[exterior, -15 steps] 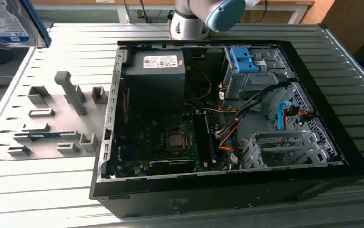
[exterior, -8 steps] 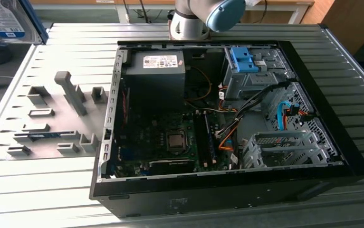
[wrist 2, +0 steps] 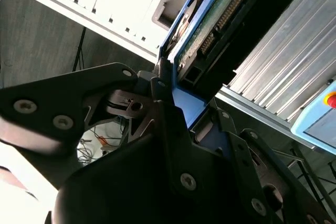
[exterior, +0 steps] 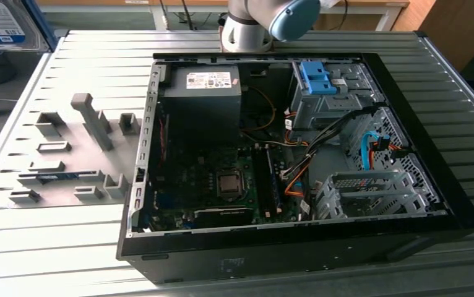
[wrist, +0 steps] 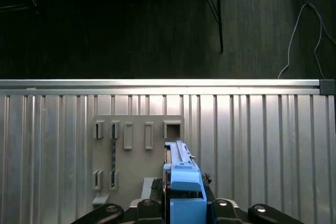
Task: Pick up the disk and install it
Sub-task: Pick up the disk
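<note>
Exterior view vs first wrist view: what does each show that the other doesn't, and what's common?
Exterior view: the open computer case with its grey power supply, motherboard and a blue bracket in a drive bay, plus the arm at the case's far side. First wrist view: the gripper holding the disk edge-on; dark floor and cables beyond. Both: the ribbed metal table and the grey fixture plate.

Arm point(exterior: 249, 28) aloft, jaws clamped tight.
</note>
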`<state>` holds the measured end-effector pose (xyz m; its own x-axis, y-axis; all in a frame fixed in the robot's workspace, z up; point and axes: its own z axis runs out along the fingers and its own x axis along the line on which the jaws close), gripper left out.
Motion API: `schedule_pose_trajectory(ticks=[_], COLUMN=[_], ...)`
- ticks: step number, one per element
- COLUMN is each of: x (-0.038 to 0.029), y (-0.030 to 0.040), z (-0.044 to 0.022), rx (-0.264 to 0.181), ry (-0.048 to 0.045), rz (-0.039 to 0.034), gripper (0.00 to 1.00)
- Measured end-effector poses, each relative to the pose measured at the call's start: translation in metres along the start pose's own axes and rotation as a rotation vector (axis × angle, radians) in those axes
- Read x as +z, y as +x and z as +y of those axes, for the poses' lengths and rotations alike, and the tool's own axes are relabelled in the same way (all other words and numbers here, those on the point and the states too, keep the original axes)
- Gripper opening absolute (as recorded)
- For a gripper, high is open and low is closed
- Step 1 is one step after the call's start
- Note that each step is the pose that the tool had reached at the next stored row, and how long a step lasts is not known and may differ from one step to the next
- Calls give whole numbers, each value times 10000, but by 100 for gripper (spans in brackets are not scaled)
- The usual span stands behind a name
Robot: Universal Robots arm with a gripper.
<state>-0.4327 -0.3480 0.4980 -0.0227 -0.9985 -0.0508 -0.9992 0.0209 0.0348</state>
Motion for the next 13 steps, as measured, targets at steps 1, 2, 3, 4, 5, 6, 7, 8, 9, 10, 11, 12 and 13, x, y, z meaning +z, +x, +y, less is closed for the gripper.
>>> schedule_pose_trajectory(ticks=[1, 2, 3, 4, 5, 6, 7, 8, 9, 10, 11, 12, 13], x=[-1, -2, -4, -5, -5, -5, -5, -5, -6, -6, -6, -6, -6], y=[26, 60, 93, 113, 115, 115, 115, 115, 116, 116, 116, 117, 117], z=[0, -1, -2, -2, -2, -2, -2, -2, -2, -3, -3, -7, -17], rx=[1, 1, 0, 1, 0, 1, 1, 1, 0, 0, 1, 0, -1], ry=[1, 2, 1, 1, 1, 2, 1, 1, 0, 0, 1, 1, 1], rz=[-1, -1, 0, -2, -1, -2, -2, -2, -1, -1, -1, -2, -2], gripper=[36, 36, 36, 36, 36, 36, 36, 36, 36, 36, 36, 36, 36])
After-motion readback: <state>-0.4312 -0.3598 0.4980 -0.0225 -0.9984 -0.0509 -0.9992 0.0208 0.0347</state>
